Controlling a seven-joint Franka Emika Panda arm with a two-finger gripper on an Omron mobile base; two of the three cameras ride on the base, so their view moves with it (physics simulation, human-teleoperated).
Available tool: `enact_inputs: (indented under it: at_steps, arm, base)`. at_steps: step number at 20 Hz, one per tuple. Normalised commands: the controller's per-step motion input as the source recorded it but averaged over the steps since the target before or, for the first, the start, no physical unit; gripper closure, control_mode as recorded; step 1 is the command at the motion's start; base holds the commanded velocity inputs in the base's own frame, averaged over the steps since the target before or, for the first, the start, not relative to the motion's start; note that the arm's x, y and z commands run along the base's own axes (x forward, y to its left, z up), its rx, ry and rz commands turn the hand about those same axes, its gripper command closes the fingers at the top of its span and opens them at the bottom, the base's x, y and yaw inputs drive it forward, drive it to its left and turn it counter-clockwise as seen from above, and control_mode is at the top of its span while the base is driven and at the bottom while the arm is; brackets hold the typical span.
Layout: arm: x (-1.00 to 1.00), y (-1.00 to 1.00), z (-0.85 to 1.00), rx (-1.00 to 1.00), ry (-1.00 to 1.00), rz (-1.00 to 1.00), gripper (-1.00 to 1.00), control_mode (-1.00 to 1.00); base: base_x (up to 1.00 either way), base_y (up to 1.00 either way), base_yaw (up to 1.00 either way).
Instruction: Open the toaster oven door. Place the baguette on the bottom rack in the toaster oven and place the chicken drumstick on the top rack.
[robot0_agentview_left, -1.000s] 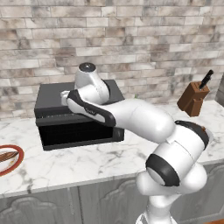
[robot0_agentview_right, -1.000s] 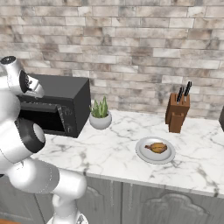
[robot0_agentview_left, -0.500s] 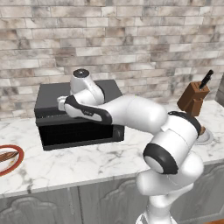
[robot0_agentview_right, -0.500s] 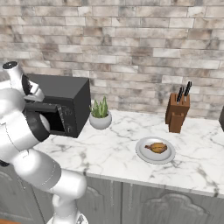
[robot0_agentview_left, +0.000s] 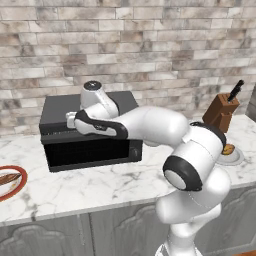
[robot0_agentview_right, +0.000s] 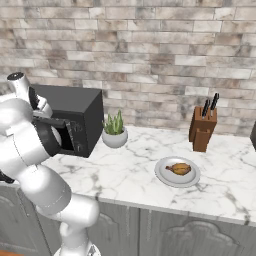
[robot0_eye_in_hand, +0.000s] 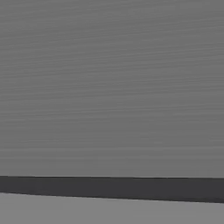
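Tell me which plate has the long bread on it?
The red-rimmed plate left of the toaster oven holds the baguette. The grey plate carries the chicken drumstick.

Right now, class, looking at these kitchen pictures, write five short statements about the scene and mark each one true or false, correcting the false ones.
1. The toaster oven door is shut. True.
2. The chicken drumstick lies on the oven's top rack. False: it lies on a plate on the counter.
3. The baguette lies on a red-rimmed plate left of the toaster oven. True.
4. The knife block stands on top of the oven. False: it stands on the counter by the wall.
5. A potted plant sits beside the oven. True.
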Motion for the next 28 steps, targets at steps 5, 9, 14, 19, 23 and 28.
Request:
enact_inputs:
  at_steps: [5,9,14,19,23,28]
  arm:
    - [0.00,0.04,-0.24,0.00,0.14,0.00,-1.00,-1.00]
    - [-0.27,0.12,-0.38,0.00,0.19,0.00,-1.00,-1.00]
    - [-0.42,0.14,-0.24,0.00,0.18,0.00,-1.00,-1.00]
    - [-0.52,0.16,-0.01,0.00,0.26,0.00,-1.00,-1.00]
    - [-0.55,0.14,-0.07,0.00,0.37,-0.02,-1.00,-1.00]
    - [-0.68,0.11,-0.41,-0.01,0.29,-0.06,-1.00,-1.00]
  base:
    - [0.00,0.00,0.00]
    - [0.00,0.00,0.00]
    - [0.00,0.00,0.00]
    - [0.00,0.00,0.00]
    - [0.00,0.00,0.00]
    - [0.00,0.00,0.00]
